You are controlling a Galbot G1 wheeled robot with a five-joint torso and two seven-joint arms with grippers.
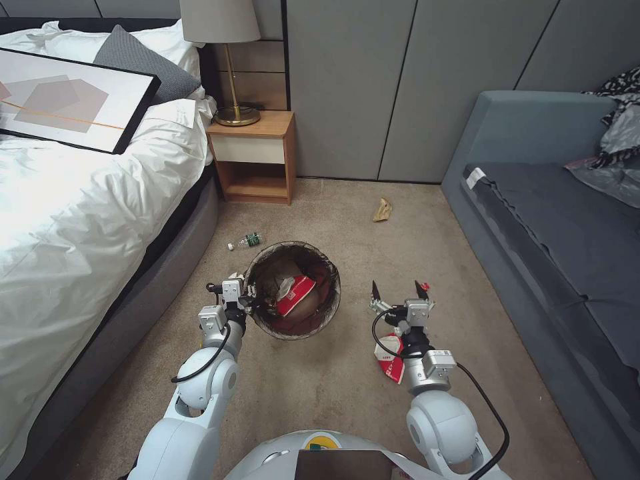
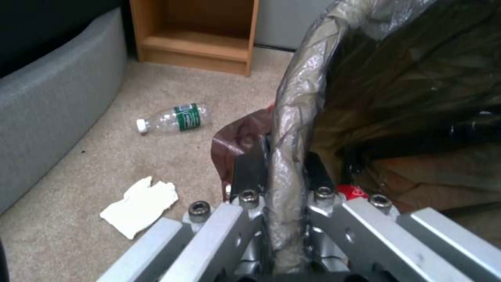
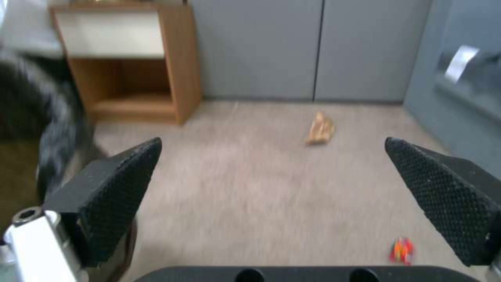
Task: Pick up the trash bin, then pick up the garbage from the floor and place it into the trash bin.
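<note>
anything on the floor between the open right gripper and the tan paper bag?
No, bare carpet. In the right wrist view, nothing lies between the right gripper and the tan paper bag. The small red wrapper lies off to the side.

Trash bin (image 1: 293,291) liner dark brown; carton (image 1: 296,295) inside red and white. Bottle (image 2: 175,118) clear, green label (white cap). Tissue (image 2: 140,205) white. Paper bag (image 1: 383,209) tan. Carpet (image 1: 333,380) beige, sofa (image 1: 553,220) grey-blue, bed (image 1: 80,220) white.
</note>
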